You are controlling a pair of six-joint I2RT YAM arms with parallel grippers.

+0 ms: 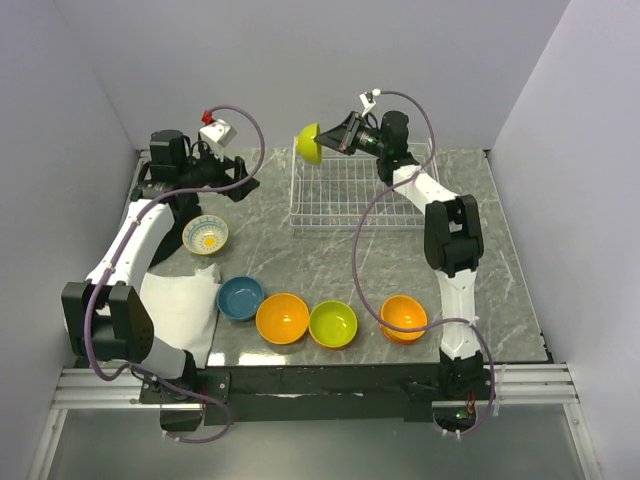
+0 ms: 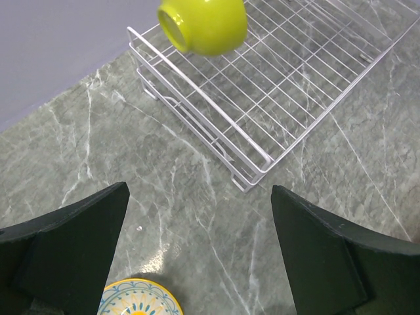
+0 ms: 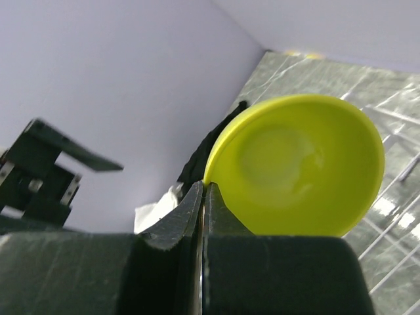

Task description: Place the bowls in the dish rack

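My right gripper (image 1: 335,135) is shut on the rim of a lime green bowl (image 1: 309,143) and holds it tilted on edge in the air above the far left corner of the white wire dish rack (image 1: 362,188). The same bowl shows in the right wrist view (image 3: 298,167) and in the left wrist view (image 2: 203,25). My left gripper (image 1: 232,180) is open and empty, high above the table, behind and to the right of the white patterned bowl (image 1: 205,234). A teal-blue bowl (image 1: 240,297), an orange bowl (image 1: 282,317), a second lime green bowl (image 1: 333,323) and a second orange bowl (image 1: 403,317) sit in a row near the front.
A white cloth (image 1: 183,308) lies at the front left, beside the teal-blue bowl. The rack (image 2: 282,85) holds no bowls. Grey walls close in the left, back and right sides of the marble table (image 1: 500,250).
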